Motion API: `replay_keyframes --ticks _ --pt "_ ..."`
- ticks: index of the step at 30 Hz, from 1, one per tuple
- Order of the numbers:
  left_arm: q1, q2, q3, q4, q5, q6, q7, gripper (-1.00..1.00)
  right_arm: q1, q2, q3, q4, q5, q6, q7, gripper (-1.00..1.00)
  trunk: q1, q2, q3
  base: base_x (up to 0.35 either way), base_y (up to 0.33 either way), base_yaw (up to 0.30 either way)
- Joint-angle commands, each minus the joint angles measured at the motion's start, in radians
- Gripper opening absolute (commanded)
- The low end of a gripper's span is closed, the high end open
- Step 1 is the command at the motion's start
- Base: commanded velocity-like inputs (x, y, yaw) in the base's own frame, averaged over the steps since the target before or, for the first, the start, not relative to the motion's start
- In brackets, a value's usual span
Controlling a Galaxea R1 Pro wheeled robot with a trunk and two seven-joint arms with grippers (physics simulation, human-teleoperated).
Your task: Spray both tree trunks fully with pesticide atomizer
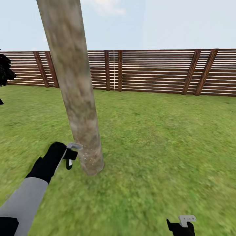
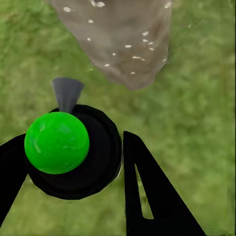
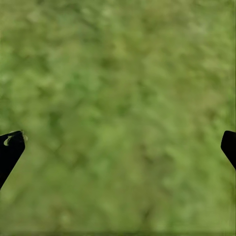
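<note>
A thick grey-brown tree trunk (image 1: 75, 98) rises from the grass floor (image 1: 154, 147) just left of centre in the head view. White specks of pesticide (image 1: 87, 154) dot its base, and they also show on the trunk (image 2: 118, 44) in the left wrist view. My left gripper (image 1: 69, 158) hangs close beside the trunk's foot. It is shut on the pesticide atomizer (image 2: 61, 147), a black round body with a green ball top and a grey nozzle (image 2: 67, 91) aimed at the bark. My right gripper (image 1: 182, 224) sits low at the right, open over bare grass (image 3: 118, 113).
A brown slatted wooden fence (image 1: 147, 70) runs across the back of the lawn. A black, jagged bit of foliage (image 1: 5, 72) pokes in at the far left edge. Open grass stretches to the right of the trunk.
</note>
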Motion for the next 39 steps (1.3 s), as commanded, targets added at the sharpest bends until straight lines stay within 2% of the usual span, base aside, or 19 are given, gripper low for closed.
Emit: replay_keyframes --ticks 1,3,6,9,10,11,12,16,19,23,25,29,31,34,36,38,39 --pt "-0.001 -0.015 -0.011 -0.002 -0.018 0.0 0.0 -1.0 0.0 0.0 0.0 0.0 0.0 0.0 0.0 1.0 0.0 0.0 0.0 0.0 0.0 0.0" --pt "-0.004 -0.027 -0.013 -0.004 -0.014 0.002 -0.001 -1.0 0.0 0.0 0.0 0.0 0.0 0.0 0.0 1.0 0.0 0.0 0.0 0.0 0.0 0.0" --pt "-0.017 -0.015 -0.004 -0.004 0.002 0.004 -0.046 -1.0 0.0 0.0 0.0 0.0 0.0 0.0 0.0 1.0 0.0 0.0 0.0 0.0 0.0 0.0" --pt "-0.043 0.014 0.051 -0.003 0.003 0.005 -0.057 -1.0 0.0 0.0 0.0 0.0 0.0 0.0 0.0 1.0 0.0 0.0 0.0 0.0 0.0 0.0" --pt "-0.069 0.046 0.06 -0.003 0.004 0.006 -0.058 -1.0 0.0 0.0 0.0 0.0 0.0 0.0 0.0 1.0 0.0 0.0 0.0 0.0 0.0 0.0" --pt "-0.1 0.06 0.062 -0.003 0.005 0.007 -0.058 -1.0 0.0 0.0 0.0 0.0 0.0 0.0 0.0 1.0 0.0 0.0 0.0 0.0 0.0 0.0" --pt "-0.129 0.06 0.061 -0.003 0.006 0.011 -0.058 -1.0 0.0 0.0 0.0 0.0 0.0 0.0 0.0 1.0 0.0 0.0 0.0 0.0 0.0 0.0" --pt "-0.177 0.064 0.061 -0.003 0.005 0.014 -0.058 -1.0 0.0 0.0 0.0 0.0 0.0 0.0 0.0 1.0 0.0 0.0 0.0 0.0 0.0 0.0" --pt "-0.194 0.063 0.061 -0.003 0.003 0.014 -0.058 -1.0 0.0 0.0 0.0 0.0 0.0 0.0 0.0 1.0 0.0 0.0 0.0 0.0 0.0 0.0" --pt "-0.246 0.064 0.059 -0.002 0.001 0.02 -0.058 -1.0 0.0 0.0 0.0 0.0 0.0 0.0 0.0 1.0 0.0 0.0 0.0 0.0 0.0 0.0" --pt "-0.249 0.065 0.056 0.0 0.0 0.02 -0.058 -1.0 0.0 0.0 0.0 0.0 0.0 0.0 0.0 1.0 0.0 0.0 0.0 0.0 0.0 0.0" --pt "-0.229 0.063 0.049 0.014 -0.011 0.018 -0.055 -1.0 0.0 0.0 0.0 0.0 0.0 0.0 0.0 1.0 0.0 0.0 0.0 0.0 0.0 0.0" --pt "-0.169 0.058 0.048 0.017 -0.047 0.012 -0.05 -1.0 0.0 0.0 0.0 0.0 0.0 0.0 0.0 1.0 0.0 0.0 0.0 0.0 0.0 0.0" --pt "-0.102 0.054 0.05 0.017 -0.054 0.004 -0.048 -1.0 0.0 0.0 0.0 0.0 0.0 0.0 0.0 1.0 0.0 0.0 0.0 0.0 0.0 0.0" --pt "-0.035 0.051 0.053 0.029 -0.055 -0.001 -0.047 -1.0 0.0 0.0 0.0 0.0 0.0 0.0 0.0 1.0 0.0 0.0 0.0 0.0 0.0 0.0" --pt "-0.016 0.049 0.054 0.058 -0.055 -0.009 -0.046 -1.0 0.0 0.0 0.0 0.0 0.0 0.0 0.0 1.0 0.0 0.0 0.0 0.0 0.0 0.0" --pt "-0.01 0.048 0.055 0.096 -0.054 -0.035 -0.045 -1.0 0.0 0.0 0.0 0.0 0.0 0.0 0.0 1.0 0.0 0.0 0.0 0.0 0.0 0.0"
